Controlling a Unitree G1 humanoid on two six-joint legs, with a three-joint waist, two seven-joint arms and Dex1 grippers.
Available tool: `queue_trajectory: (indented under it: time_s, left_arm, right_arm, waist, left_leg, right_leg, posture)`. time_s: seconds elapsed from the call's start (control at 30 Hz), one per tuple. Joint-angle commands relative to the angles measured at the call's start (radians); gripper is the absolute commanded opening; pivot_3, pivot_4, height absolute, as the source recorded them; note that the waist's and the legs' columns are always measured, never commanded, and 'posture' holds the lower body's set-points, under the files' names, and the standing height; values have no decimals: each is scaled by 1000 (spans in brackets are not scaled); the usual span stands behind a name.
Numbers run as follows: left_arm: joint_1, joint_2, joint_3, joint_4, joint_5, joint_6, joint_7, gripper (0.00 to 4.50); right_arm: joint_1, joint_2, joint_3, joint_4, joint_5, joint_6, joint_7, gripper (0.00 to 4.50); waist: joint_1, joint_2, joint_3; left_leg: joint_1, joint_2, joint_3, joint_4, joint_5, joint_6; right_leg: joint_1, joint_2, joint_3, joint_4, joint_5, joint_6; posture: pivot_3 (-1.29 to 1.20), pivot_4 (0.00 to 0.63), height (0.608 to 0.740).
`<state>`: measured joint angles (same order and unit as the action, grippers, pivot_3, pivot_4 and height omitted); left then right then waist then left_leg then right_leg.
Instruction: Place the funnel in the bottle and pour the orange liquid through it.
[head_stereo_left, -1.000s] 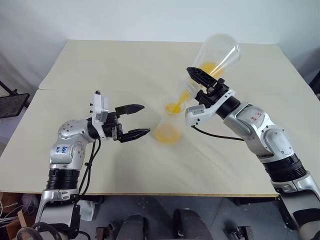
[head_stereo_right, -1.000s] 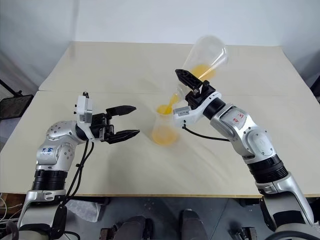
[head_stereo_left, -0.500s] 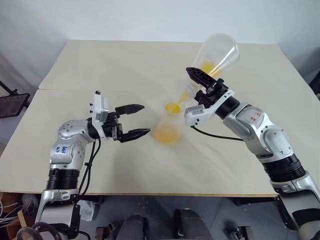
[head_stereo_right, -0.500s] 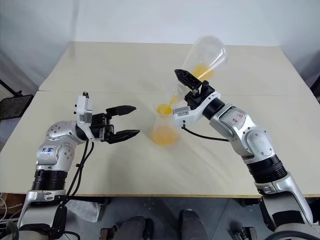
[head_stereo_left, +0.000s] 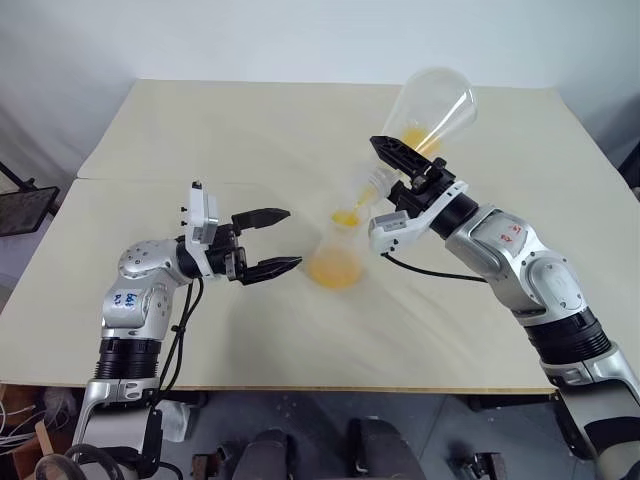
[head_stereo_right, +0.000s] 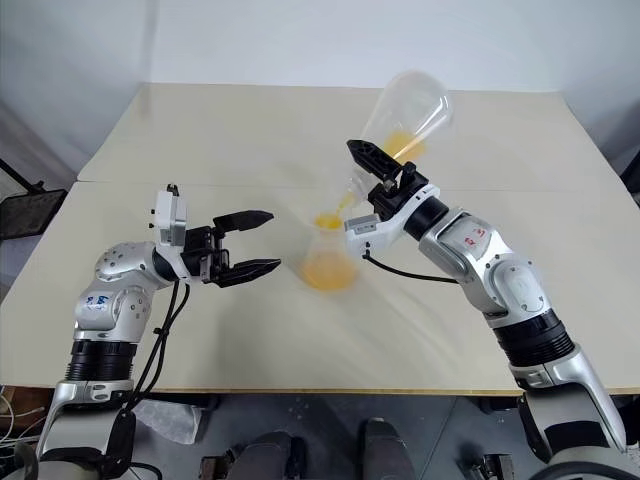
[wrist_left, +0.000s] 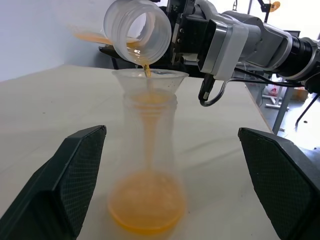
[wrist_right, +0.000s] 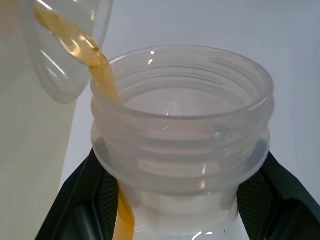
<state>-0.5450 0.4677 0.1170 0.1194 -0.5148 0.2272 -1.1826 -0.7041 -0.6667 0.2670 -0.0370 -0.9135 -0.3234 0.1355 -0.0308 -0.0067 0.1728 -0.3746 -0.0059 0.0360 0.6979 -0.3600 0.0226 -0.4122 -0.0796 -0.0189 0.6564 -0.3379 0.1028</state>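
Left eye view: the bottle (head_stereo_left: 334, 262) stands upright near the middle of the pale surface (head_stereo_left: 250, 130), a pool of the orange liquid (head_stereo_left: 333, 270) in its base.
Funnel: the funnel (head_stereo_left: 346, 216) sits in the bottle's neck, its rim showing orange.
Right end effector: the right end effector (head_stereo_left: 405, 171) is clamped on the neck of a larger clear flask (head_stereo_left: 432, 102), tipped so its mouth hangs just above the funnel; some orange liquid still lies in that flask's body.
Left end effector: the left end effector (head_stereo_left: 270, 241) hovers just beside the bottle on the robot's left, its two black fingers wide apart and touching nothing.

Right eye view: the same layout, with the left end effector apart from the bottle and the tilted flask above it.

Left wrist view: the bottle stands centred between the two spread fingers (wrist_left: 75, 170), which are clear of its sides.
Stream: a thin orange stream falls from the flask's threaded mouth into the funnel and runs down inside the neck to the pool at the bottom.

Right wrist view: the flask's threaded mouth is seen close up, black fingers (wrist_right: 95, 200) pressed on either side of its neck.
Liquid: an orange trickle runs over the lip towards the funnel rim beyond.
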Motion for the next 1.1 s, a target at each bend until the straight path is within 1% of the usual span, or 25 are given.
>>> queue_trajectory:
  time_s: [0.03, 0.53, 1.1]
  left_arm:
    - [-18, -5, 19, -51, -38, -14, 12, 4500]
    - [-6, 16, 27, -38, -34, -30, 16, 4500]
    - [24, 103, 72, -30, -40, -17, -14, 4500]
  right_arm:
    - [-18, -1, -34, -39, 0, 2, -26, 2622]
    - [-21, -1, -31, -42, -2, -5, -41, 2622]
    - [-18, -1, -32, -46, -15, -13, -61, 2622]
  waist:
    - [0, 0, 0]
    - [0, 0, 0]
    - [-1, 0, 0]
  left_leg:
    - [0, 0, 0, 0, 0, 0]
    - [0, 0, 0, 0, 0, 0]
    - [0, 0, 0, 0, 0, 0]
  right_leg:
    - [0, 0, 0, 0, 0, 0]
    - [0, 0, 0, 0, 0, 0]
    - [0, 0, 0, 0, 0, 0]
  posture:
    - [0, 150, 740]
    - [0, 150, 740]
    - [0, 150, 740]
